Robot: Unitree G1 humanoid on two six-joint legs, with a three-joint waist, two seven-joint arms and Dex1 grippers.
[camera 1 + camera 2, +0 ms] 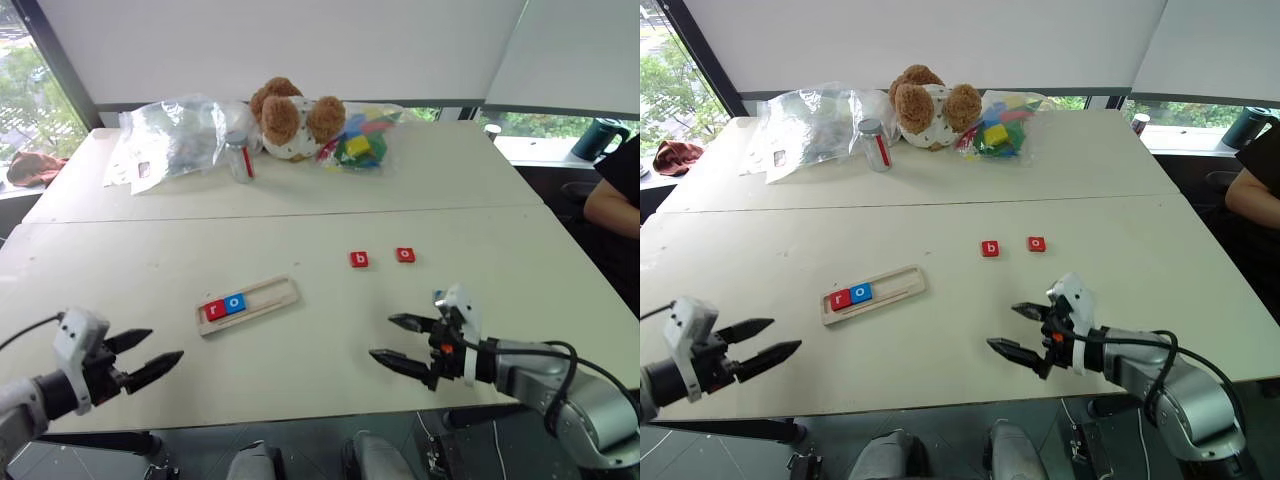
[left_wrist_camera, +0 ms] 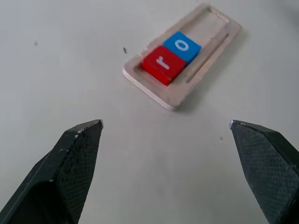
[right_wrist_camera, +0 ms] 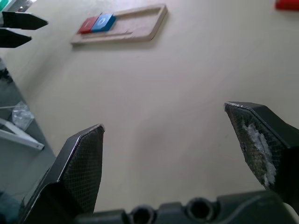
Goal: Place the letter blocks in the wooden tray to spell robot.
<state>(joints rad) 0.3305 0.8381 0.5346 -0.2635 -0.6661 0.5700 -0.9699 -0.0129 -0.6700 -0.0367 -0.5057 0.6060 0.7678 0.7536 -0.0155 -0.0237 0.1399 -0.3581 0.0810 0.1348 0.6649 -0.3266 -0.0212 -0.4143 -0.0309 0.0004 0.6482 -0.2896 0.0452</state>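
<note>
Black fingers of the left gripper (image 1: 150, 357) are standing wide apart and holding nothing, hovering over the table (image 1: 120, 270) near its front edge, on the left side. To the right of it the wooden tray (image 1: 262, 297) is lying at a slight angle, and two letter blocks are already sitting touching each other at its left end: the red r (image 1: 214, 308) and then the blue o (image 1: 234, 302). The remaining groove of the tray is free. Further right and farther from the robot, the red b (image 1: 359, 259) and the red o (image 1: 405, 255) are lying flat on the table, near each other but apart. The right gripper (image 1: 398, 342) is hovering in front of them, also spread open and empty. I cannot see the t block anywhere.

The b seems to be the next one needed. The right gripper is nearer to it, so it should be reaching forward, closing on the two opposite edges squarely, and then setting the block in the groove touching the blue o, with the letter turned upright.
</note>
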